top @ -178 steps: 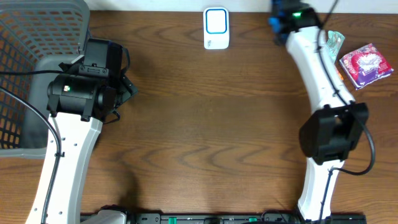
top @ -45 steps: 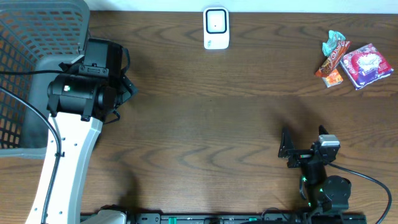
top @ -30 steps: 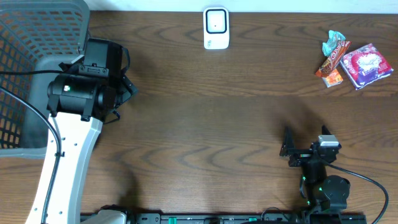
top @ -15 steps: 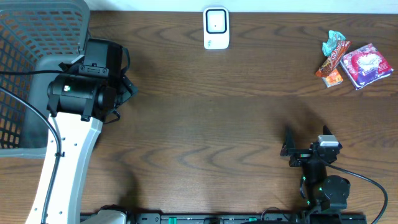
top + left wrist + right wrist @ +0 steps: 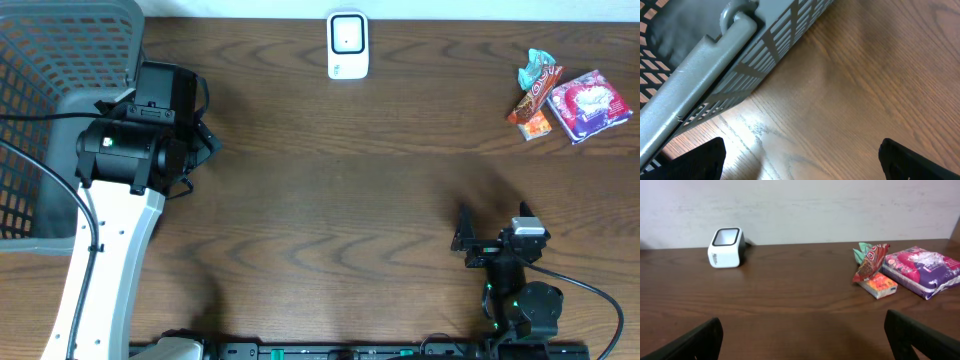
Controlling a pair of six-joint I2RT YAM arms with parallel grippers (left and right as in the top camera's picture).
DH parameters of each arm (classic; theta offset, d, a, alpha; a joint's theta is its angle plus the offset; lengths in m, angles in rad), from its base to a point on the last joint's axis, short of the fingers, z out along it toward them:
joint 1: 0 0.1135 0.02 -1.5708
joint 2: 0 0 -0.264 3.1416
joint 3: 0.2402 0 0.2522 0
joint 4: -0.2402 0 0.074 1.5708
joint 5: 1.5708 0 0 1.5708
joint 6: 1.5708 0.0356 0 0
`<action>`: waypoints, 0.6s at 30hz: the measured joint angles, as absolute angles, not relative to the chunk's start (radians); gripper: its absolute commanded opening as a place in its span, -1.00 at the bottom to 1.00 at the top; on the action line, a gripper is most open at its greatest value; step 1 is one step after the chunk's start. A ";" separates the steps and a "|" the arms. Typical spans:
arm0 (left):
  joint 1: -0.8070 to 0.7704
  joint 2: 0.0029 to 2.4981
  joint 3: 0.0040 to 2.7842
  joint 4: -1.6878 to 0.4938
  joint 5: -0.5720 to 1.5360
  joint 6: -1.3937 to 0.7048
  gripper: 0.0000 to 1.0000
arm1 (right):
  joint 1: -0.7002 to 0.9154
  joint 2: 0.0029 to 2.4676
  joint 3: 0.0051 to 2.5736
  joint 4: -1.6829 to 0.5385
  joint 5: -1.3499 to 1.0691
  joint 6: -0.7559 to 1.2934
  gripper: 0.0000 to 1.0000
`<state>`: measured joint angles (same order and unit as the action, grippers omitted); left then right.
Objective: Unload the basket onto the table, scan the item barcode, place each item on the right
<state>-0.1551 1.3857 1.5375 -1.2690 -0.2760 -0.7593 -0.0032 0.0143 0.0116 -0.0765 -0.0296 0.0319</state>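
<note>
White boxy scanner [image 5: 348,45] far-centre on my brown wooden table [image 5: 330,200]; grey lattice plastic basket [image 5: 70,20] far left; orange snack wrapper [image 5: 533,95] just left of purple snack packet [image 5: 590,105], far right.

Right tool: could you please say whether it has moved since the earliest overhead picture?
Yes. The right tool has drawn back from beside the snack packs toward the table's near edge.

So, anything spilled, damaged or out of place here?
Nothing stands out: the scanner stands upright at the back edge, the snack packets lie together at the far right, and the basket sits at left.
</note>
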 measured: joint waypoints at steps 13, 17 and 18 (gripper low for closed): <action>-0.155 1.386 1.538 -1.269 -0.276 -0.759 0.96 | -0.003 0.014 0.012 -0.077 -0.026 0.002 0.98; -0.155 1.386 1.538 -1.269 -0.276 -0.759 0.96 | -0.003 0.014 0.012 -0.077 -0.026 0.002 0.99; -0.155 1.386 1.538 -1.269 -0.276 -0.759 0.96 | -0.003 0.014 0.012 -0.077 -0.026 0.002 0.99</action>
<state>-0.1551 1.3857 1.5375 -1.2686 -0.2760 -0.7593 -0.0032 0.0143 0.0116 -0.0769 -0.0261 0.0021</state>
